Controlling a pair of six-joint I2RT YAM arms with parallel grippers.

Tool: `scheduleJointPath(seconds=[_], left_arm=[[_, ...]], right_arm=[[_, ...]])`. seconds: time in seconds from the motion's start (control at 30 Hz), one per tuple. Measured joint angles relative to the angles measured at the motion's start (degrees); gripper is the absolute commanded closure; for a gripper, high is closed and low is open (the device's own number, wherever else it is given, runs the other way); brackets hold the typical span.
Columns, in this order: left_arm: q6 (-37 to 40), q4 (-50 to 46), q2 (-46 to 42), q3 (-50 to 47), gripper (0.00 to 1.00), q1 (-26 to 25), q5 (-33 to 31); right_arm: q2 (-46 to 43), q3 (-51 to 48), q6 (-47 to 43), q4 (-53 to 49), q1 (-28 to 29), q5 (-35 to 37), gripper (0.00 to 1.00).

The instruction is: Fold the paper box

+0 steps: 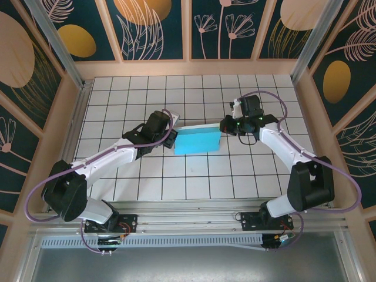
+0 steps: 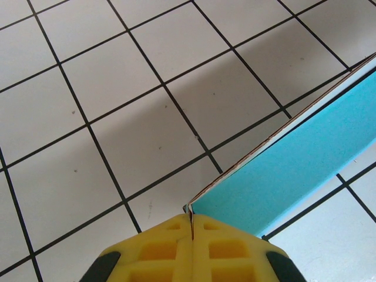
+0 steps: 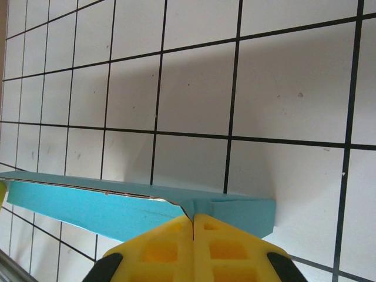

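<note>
Flat turquoise cardboard box [image 1: 197,141] sat near ctr of the white tiled desk [image 1: 117,100] in the top view. It was a rectangle w/ long sides running left-right and a paler strip along its upper edge. It was held btwn both arms: left gripper [image 1: 173,141] at its left end, right gripper [image 1: 226,125] at its upper right corner.

Left wrist view: left gripper [image 2: 192,222] had its yellow fingers [image 2: 161,249] pressed together w/ a thin card corner of the box [image 2: 305,161] pinched in the seam. The turquoise face ran off to the right of frame, w/ a raw whitish-brown card edge along its top.

Right wrist view: right gripper [image 3: 193,222] was likewise clamped on a thin edge of the box [image 3: 88,205], which stretched to the left of frame and threw a shadow on the tiles behind. Couldn't tell whether the box's underside touched the desk.

Room: bare tiles on every side of the box, several rows above, below, left and right. A pale wooden rim [image 1: 188,69] bounded the desk at top and sides. A metal post [image 1: 56,35] stood at upper left, and a metal rail [image 1: 194,207] ran along the bottom by the arm bases.
</note>
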Motion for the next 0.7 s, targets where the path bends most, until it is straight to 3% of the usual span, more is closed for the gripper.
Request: scheduleJointPath(seconds=[0.4,0.7], left_arm=[[-0.02,1.42,-0.68,0.0,1.0,-0.46,0.87],[-0.07,1.11,-0.74,0.0,1.0,-0.44,1.22]], right_arm=[[-2.78,-1.53,-0.5,-1.31,0.85,4.24,1.0],[-3.21,-3.34,1.9,1.64,1.11,2.91,1.0]])
